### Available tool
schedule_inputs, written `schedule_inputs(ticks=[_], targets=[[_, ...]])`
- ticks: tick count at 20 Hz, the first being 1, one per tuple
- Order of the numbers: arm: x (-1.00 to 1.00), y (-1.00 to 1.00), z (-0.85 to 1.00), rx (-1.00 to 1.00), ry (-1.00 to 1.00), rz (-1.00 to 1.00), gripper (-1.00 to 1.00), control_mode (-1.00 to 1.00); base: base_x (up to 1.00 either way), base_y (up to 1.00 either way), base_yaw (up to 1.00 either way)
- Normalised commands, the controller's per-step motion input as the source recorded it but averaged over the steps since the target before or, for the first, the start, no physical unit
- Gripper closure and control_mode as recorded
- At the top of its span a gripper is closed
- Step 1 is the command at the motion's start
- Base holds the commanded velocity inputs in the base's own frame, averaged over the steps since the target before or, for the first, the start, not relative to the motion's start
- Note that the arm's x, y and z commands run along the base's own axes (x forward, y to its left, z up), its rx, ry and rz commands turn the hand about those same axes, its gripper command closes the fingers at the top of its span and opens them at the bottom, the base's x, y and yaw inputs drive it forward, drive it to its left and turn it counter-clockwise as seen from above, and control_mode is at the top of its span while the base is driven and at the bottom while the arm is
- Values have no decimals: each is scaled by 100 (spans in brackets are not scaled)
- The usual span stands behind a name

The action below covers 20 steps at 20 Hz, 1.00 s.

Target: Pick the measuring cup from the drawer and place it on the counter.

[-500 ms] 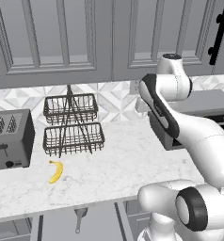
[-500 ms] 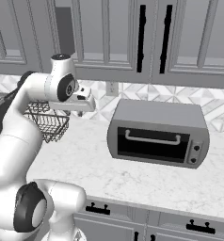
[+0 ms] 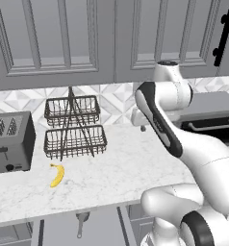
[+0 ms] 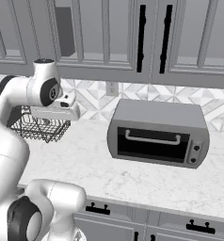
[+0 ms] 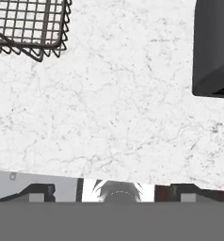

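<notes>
The measuring cup (image 3: 81, 221), small and dark with a thin handle, lies in the open drawer (image 3: 104, 227) below the counter's front edge. My gripper (image 3: 141, 126) hangs over the front of the white marble counter (image 3: 111, 168), between the wire rack and the toaster oven, far from the cup. In the hand view my gripper (image 5: 111, 192) looks straight down on bare counter (image 5: 114, 108). Its dark fingertips (image 5: 38, 191) stand wide apart, open, with nothing between them.
A two-tier wire basket rack (image 3: 74, 126) stands at the back left, a toaster (image 3: 10, 141) beside it. A yellow banana (image 3: 57, 174) lies in front of the rack. A toaster oven (image 4: 158, 134) sits on the right. Panelled cabinets hang above.
The hand has shifted a little to the left and slightly lower over the counter. The jaws stay open. Nothing else has moved.
</notes>
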Motion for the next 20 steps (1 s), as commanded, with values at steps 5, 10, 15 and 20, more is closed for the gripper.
schedule_inputs(ticks=[5,10,15,20], targets=[[-16,78,-20,2,11,4,-100,-100,0,0,0],[-6,74,-15,2,15,4,-100,-100,0,0,0],[-18,88,-20,0,16,1,-100,-100,0,0,0],[-47,79,-32,0,17,0,-100,-100,0,0,0]])
